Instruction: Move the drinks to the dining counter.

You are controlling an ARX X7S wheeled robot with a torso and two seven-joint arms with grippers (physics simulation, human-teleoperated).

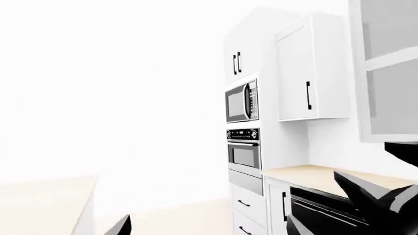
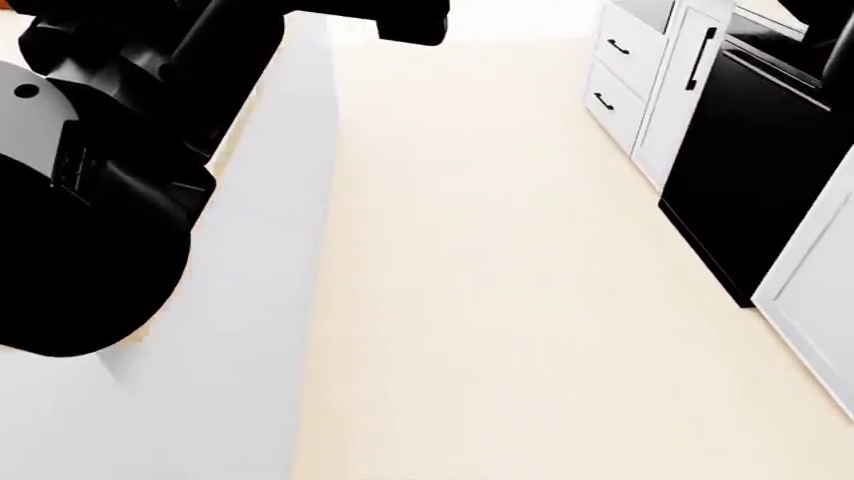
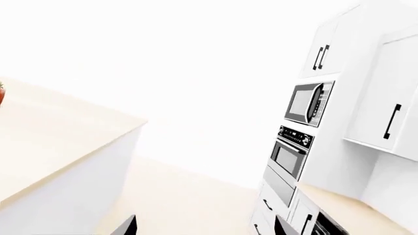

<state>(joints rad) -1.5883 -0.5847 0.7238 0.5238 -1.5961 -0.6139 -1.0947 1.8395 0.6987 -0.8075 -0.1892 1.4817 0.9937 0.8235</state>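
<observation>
No drinks visible in any view; no label or writing readable anywhere

Dining bench [image 3: 58, 147]: bare light-wood top, sharp corner, plain white sides. In the right wrist view it sits at about 8 o'clock, with a tiny red-brown sliver at the frame edge above it that is too cropped to identify. In the head view its white side [image 2: 254, 330] runs from 12 down to 7 o'clock, mostly behind the left arm [image 2: 94, 180], which fills the 9–11 o'clock area as an all-black bulk

Left pincer [image 1: 216, 227]: only dark finger tips [image 1: 121, 226] at the frame's lower edge plus black housing at 4 o'clock; tips stand well apart, nothing between them

Right pincer [image 3: 205, 227]: two dark tips [image 3: 127, 226] at the lower edge, wide apart, nothing held

Surroundings: light floor [image 2: 507, 300] centre of the head view; white drawers [image 2: 621, 70] at 1 o'clock, black appliance front [image 2: 747, 150] at 2 o'clock. Wrist views show a tall white column with microwave [image 1: 242, 101] above wall oven [image 1: 243, 152], control panel marks too small to read, white wall cabinets [image 1: 307, 73] with black handles, and a second wood worktop [image 1: 313, 176] beside the column
</observation>
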